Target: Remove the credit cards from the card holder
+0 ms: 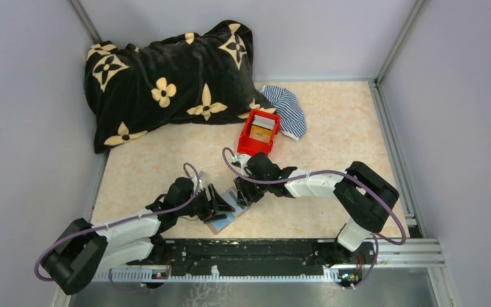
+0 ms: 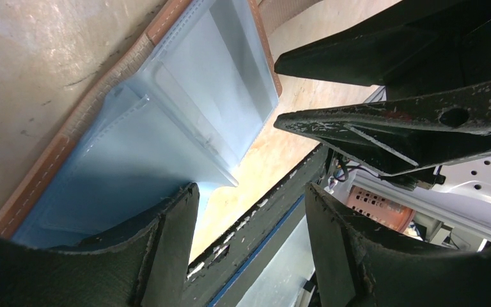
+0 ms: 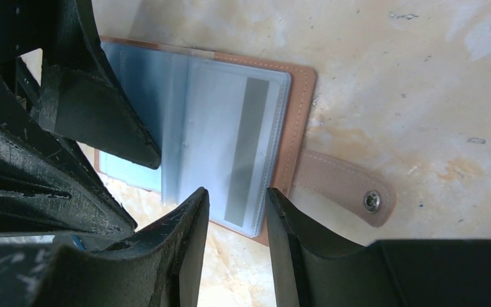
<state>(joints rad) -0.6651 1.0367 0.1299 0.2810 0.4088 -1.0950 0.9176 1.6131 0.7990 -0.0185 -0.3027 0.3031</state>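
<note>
Under left hand (image 2: 249, 198) and right hand (image 3: 236, 195), card holder (image 3: 302, 121) lying open, both hands apart

light: bright, even | shadows: soft — faint | wrist views: close-up blur

Tan-brown leather with pale stitching on the card holder (image 3: 302, 109), and pale blue-grey credit cards (image 3: 217, 128) with a darker grey stripe under clear sleeves. Black with cream flower motifs for the blanket (image 1: 166, 83); navy and white stripes for the cloth (image 1: 288, 112); red for the box (image 1: 248, 146), orange and grey inside. Mottled beige on the bench (image 1: 339, 134), black on the left pincer (image 2: 250, 192) and right pincer (image 3: 236, 195), purple cables (image 1: 323, 173).
</note>
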